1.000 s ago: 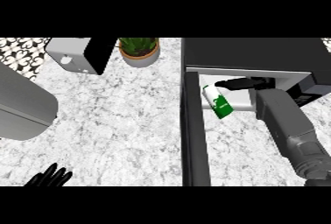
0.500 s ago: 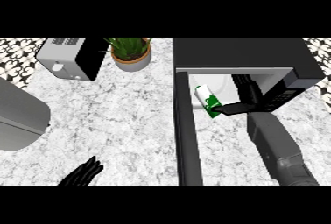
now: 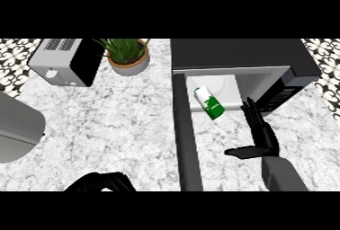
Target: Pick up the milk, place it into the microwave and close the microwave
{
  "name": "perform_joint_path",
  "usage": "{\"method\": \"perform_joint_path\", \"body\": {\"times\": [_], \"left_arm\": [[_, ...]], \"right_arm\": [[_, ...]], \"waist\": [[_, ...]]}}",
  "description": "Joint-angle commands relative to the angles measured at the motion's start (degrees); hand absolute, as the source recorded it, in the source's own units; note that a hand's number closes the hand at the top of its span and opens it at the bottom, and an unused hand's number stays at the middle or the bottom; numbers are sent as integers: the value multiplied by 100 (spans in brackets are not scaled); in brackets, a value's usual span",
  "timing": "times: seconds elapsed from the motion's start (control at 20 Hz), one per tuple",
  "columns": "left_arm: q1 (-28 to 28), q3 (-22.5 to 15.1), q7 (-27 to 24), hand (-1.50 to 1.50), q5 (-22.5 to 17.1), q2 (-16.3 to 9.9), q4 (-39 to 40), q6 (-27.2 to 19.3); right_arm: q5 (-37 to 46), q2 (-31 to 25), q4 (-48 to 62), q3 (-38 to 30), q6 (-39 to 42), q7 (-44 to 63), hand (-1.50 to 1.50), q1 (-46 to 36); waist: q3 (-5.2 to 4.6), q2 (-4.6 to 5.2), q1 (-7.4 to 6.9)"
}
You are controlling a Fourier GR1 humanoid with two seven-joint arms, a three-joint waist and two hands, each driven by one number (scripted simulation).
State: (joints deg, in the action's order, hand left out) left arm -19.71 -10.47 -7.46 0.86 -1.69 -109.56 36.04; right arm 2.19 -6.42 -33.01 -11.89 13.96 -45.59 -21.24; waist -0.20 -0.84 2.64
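The milk [image 3: 210, 103], a white and green carton, lies tilted on the white floor just inside the microwave [image 3: 266, 58]. The microwave's dark door [image 3: 187, 148] stands open, swung out toward me at the left of the cavity. My right hand [image 3: 260, 132] is open to the right of the carton, fingers straight and pointing at the cavity, thumb out to the left. It does not touch the milk. My left hand [image 3: 101, 182] shows at the lower edge with its fingers curled and nothing in it.
A toaster [image 3: 61, 60] and a potted plant [image 3: 127, 56] stand at the back left. A grey rounded object [image 3: 16, 130] sits at the left edge. The microwave's control panel [image 3: 287, 92] is to the right of the cavity.
My right hand has let go of the milk and drawn back toward me, now open. The carton stays in the microwave. My left hand has moved right and curled.
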Motion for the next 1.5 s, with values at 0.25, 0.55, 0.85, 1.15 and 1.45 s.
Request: {"method": "perform_joint_path", "body": {"times": [0.25, 0.55, 0.85, 1.15, 1.45], "left_arm": [[905, -450, -153, 150, 985, 166, 937, -477], [1678, -771, -693, 150, 1508, 168, 2080, -694], [2240, -1805, -863, 150, 1469, 169, 2700, -1849], [2754, -3049, -1145, 150, 960, 168, 3578, -2961], [2968, -4382, -477, 150, 141, 168, 3685, -3977]], "right_arm": [[-370, -440, -2425, 58, 408, 165, -150, 2438], [-893, -630, -3914, -92, 961, 172, -150, 4000], [-1539, -875, -4770, -293, 1666, 88, -150, 5056], [-1849, -1137, -5131, -354, 1932, -148, -150, 5274], [-2488, -1458, -5963, -138, 2439, 240, -150, 5626]], "waist": [[-1, 31, 11], [4, 72, -66], [12, 78, -131], [12, 90, -66], [4, 93, 110]]}}
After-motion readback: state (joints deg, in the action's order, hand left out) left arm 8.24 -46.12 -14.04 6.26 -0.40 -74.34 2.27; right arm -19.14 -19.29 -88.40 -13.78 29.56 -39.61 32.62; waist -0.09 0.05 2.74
